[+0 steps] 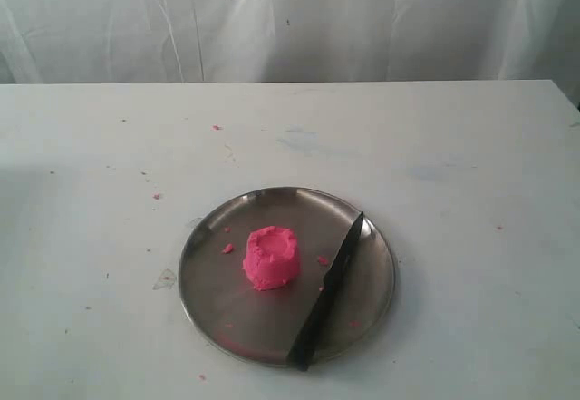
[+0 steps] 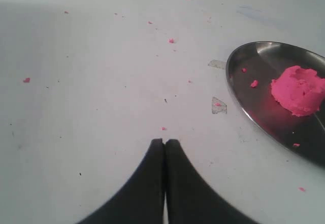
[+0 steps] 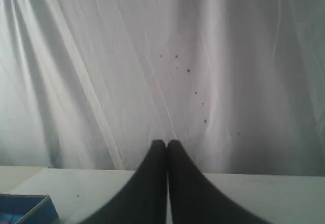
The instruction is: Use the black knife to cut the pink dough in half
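I see the pink dough (image 1: 272,258) whole on the steel plate (image 1: 217,305), the black knife (image 1: 327,293) beside it, my left gripper (image 2: 165,141) and right gripper (image 3: 166,142) both pinched closed, holding nothing

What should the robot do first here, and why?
Probably open the right claw and reach for the black knife. Both claws are shut and hold nothing; the knife lies on the steel plate, handle over its near rim, beside the uncut pink dough.
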Robot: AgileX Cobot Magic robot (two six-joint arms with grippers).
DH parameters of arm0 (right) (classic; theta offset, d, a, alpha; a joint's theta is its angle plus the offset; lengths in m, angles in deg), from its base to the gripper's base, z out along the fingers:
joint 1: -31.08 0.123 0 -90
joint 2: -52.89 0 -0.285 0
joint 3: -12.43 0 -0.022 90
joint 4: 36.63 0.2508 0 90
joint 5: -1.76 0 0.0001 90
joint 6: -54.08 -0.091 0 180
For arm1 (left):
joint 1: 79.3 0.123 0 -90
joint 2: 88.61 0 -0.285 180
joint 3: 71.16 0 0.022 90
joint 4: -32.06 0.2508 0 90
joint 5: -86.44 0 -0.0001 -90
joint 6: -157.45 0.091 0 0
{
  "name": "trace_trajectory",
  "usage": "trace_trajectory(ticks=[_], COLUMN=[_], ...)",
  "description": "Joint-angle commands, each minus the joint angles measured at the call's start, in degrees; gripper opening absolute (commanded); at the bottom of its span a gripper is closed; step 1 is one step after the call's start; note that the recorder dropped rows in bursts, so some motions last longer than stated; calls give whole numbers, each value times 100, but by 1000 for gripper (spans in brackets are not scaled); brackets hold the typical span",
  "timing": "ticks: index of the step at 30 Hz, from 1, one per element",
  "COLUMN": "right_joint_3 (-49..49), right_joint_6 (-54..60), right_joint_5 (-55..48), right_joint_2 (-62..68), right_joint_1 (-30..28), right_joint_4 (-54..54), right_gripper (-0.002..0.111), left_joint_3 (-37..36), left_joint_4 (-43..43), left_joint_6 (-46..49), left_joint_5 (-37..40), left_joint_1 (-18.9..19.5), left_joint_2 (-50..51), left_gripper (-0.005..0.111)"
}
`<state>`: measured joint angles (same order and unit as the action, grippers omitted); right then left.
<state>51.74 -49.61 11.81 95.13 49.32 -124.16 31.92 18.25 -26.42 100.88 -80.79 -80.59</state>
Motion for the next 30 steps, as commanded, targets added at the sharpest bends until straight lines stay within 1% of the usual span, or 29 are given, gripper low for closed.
trace_trajectory(ticks=[1,3,4,6,7,9,10,11,12,13,15,16,17,18,22,25,27,28,30], right_joint_3=[765,938,1020,1091,1117,1128,1128,1128,1128,1128,1184,1261,1427,1527,1737,1737,1737,1737,1737], right_joint_6=[3077,4054,4839,5634,5896,7508,7847,8576,8944,9559,10039,10071,10071,10071,9696,9682,9683,9683,9683], right_joint_5=[-893,-1489,-2161,-2896,-3010,-3394,-3470,-3585,-3613,-3613,-3637,-3600,-3498,-3441,-3288,-3207,-3135,-2963,-2777], right_joint_2=[-108,-148,-148,-164,-176,-175,-175,-154,-128,-58,67,116,206,256,420,630,762,859,899], right_joint_1=[2,2,2,106,193,595,669,821,874,939,975,975,975,975,975,975,975,975,975], right_joint_4=[3237,4428,5352,6265,6552,8449,8949,9751,10123,10685,11268,11397,11558,11558,11351,11288,10925,10222,9716], right_gripper=[0,0,0,0,0,0,0,0,0,0,2,5,14,18,34,37,37,37,37], left_joint_3=[-29,-29,-29,-29,-29,-29,-29,-29,-29,-29,-29,-29,-29,-29,-29,-29,-29,-29,-29], left_joint_4=[-37,-37,-37,-37,-37,-37,-37,-37,-37,-37,-37,-37,-37,-37,-37,-37,-37,-37,-37], left_joint_6=[-16,-16,-16,-16,-16,-16,-16,-16,-16,-16,-16,-16,-16,-16,-16,-16,-16,-16,-16], left_joint_5=[-25,-25,-25,-25,-25,-25,-25,-25,-25,-25,-25,-25,-25,-25,-25,-25,-25,-25,-25], left_joint_1=[15,15,15,15,15,15,15,15,15,15,15,15,15,15,15,15,15,15,15], left_joint_2=[-22,-22,-22,-22,-22,-22,-22,-22,-22,-22,-22,-22,-22,-22,-22,-22,-22,-22,-22], left_gripper=[0,0,0,0,0,0,0,0,0,0,0,0,0,0,0,0,0,0,0])
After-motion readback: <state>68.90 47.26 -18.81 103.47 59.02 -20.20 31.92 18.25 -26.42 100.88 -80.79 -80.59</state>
